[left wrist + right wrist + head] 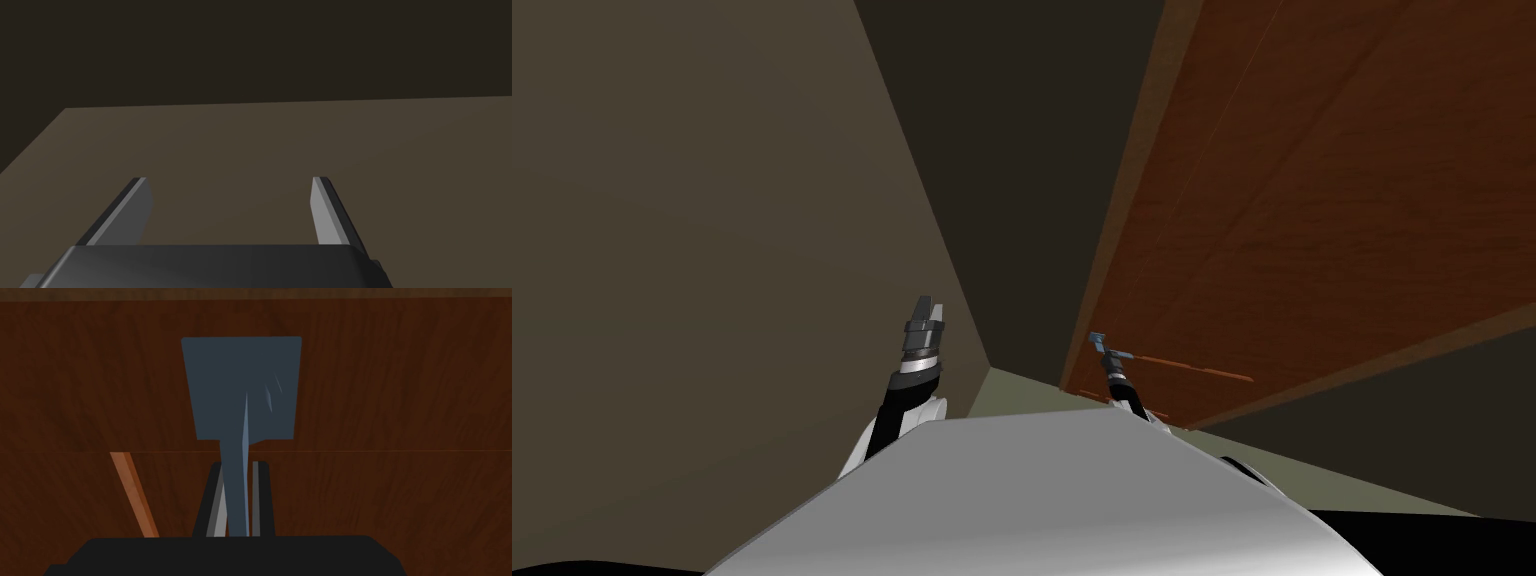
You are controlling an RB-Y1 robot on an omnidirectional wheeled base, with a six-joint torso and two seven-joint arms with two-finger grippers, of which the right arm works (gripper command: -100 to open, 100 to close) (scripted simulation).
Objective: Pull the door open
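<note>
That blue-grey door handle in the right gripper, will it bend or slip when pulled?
Likely stiff: the handle looks like a solid lever and plate. It might slip, since the right gripper pinches only its thin, smooth-looking lever. The broad wooden door probably swings heavily.

Both arms reach forward, left gripper [230, 181] fingers spread wide, right gripper [239, 464] fingers pinched close together.
</note>
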